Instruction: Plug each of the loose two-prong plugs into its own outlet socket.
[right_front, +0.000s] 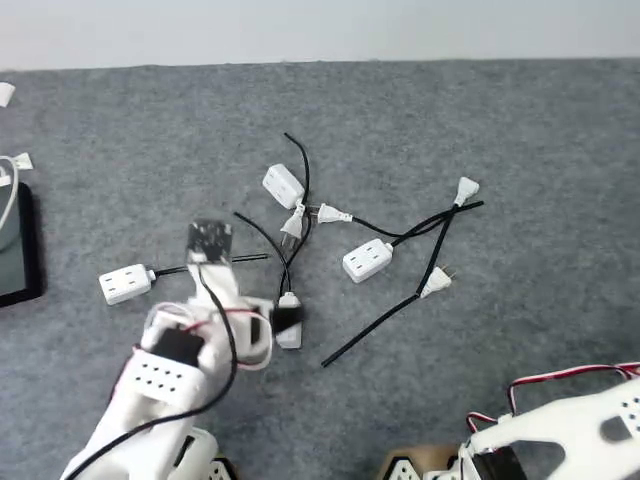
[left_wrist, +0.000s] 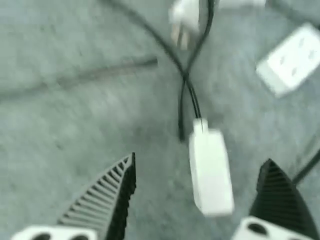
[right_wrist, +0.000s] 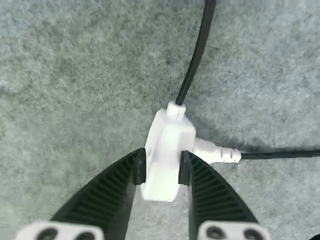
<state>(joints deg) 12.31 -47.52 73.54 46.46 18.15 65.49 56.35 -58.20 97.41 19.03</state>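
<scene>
Several white outlet blocks on black cords lie on the grey carpet: one (right_front: 283, 185) at the back, one (right_front: 367, 260) in the middle, one (right_front: 125, 284) at the left. Loose two-prong plugs (right_front: 292, 225) (right_front: 466, 188) (right_front: 436, 282) lie among the crossed cords. My left gripper (right_front: 280, 325) (left_wrist: 200, 162) is open, low over a fourth outlet block (left_wrist: 210, 170) (right_front: 289, 335) that lies between its fingers. My right gripper (right_wrist: 162, 162) is shut on another white outlet block (right_wrist: 167, 145). A plug (right_wrist: 217, 151) sits in that block's side.
A dark flat device (right_front: 15, 245) with a white cable lies at the left edge. Black cords (right_front: 400, 300) cross the middle of the carpet. The right arm's white body (right_front: 560, 430) occupies the near right corner. Bare carpet stretches to the right and the back.
</scene>
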